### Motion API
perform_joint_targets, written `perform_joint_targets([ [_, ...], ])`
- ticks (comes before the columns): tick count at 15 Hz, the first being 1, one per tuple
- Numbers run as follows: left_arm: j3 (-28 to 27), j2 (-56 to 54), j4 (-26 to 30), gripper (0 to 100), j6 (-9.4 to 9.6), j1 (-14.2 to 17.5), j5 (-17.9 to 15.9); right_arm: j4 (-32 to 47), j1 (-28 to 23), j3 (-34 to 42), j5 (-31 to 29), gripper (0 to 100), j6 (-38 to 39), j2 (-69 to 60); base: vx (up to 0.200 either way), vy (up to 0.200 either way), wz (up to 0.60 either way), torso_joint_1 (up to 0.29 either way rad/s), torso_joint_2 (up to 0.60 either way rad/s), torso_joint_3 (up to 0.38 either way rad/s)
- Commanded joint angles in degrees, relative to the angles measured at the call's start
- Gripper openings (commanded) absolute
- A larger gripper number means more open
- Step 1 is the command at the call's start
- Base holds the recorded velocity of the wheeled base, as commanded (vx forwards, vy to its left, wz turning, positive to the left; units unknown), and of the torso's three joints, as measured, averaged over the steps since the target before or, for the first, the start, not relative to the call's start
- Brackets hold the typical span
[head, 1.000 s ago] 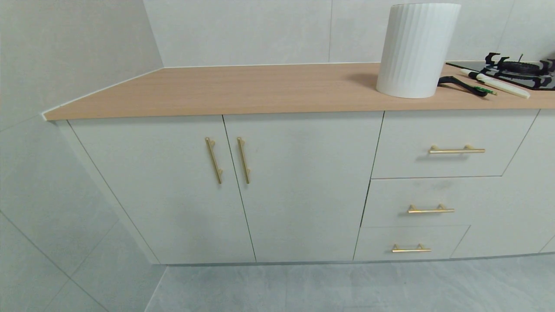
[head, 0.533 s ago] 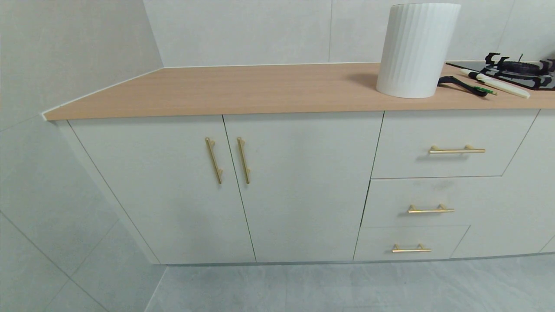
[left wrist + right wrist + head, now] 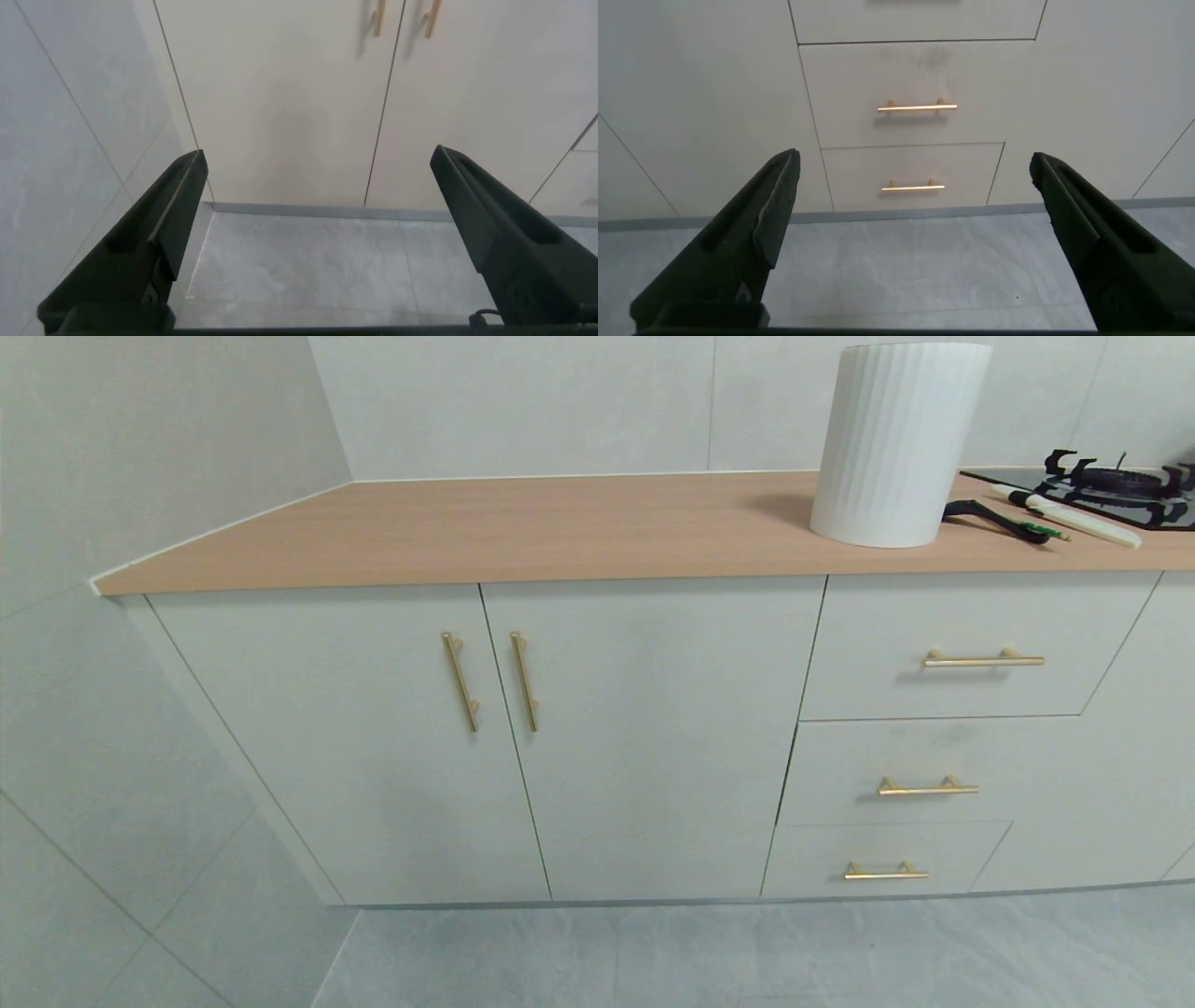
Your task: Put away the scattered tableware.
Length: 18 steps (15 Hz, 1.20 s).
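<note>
On the wooden countertop (image 3: 523, 527) at the right stands a tall white ribbed container (image 3: 896, 443). Just beside it lie a black utensil with a green tip (image 3: 1004, 520) and a white knife-like utensil (image 3: 1069, 516). My left gripper (image 3: 318, 168) hangs low in front of the double cabinet doors (image 3: 374, 93), open with nothing between its fingers (image 3: 154, 233). My right gripper (image 3: 915, 173) hangs low in front of the lower drawers (image 3: 915, 107), also open and empty.
A black gas hob (image 3: 1116, 485) sits at the counter's far right. Below the counter are two doors with gold handles (image 3: 490, 681) and three drawers (image 3: 980, 658). A tiled wall (image 3: 112, 644) closes the left side. Grey floor (image 3: 747, 952) lies in front.
</note>
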Motion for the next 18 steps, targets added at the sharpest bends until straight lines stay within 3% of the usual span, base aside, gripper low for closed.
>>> perform_joint_targets([
  [1, 0.0, 0.1, 0.0, 100, 0.0, 0.0, 0.0, 0.1, 0.0, 0.0, 0.0, 100, -0.1, 0.0, 0.0, 0.0, 0.0, 0.0, 0.0, 0.0],
  [11, 0.0, 0.1, 0.0, 100, 0.0, 0.0, 0.0, 0.1, 0.0, 0.0, 0.1, 100, 0.0, 0.0, 0.0, -0.2, 0.0, 0.003, 0.0, 0.002],
  [18, 0.0, 0.1, 0.0, 100, -0.18, 0.0, 0.0, 0.0, 0.0, 0.0, 0.0, 100, 0.0, 0.0, 0.0, 0.0, 0.0, 0.0, 0.0, 0.0],
])
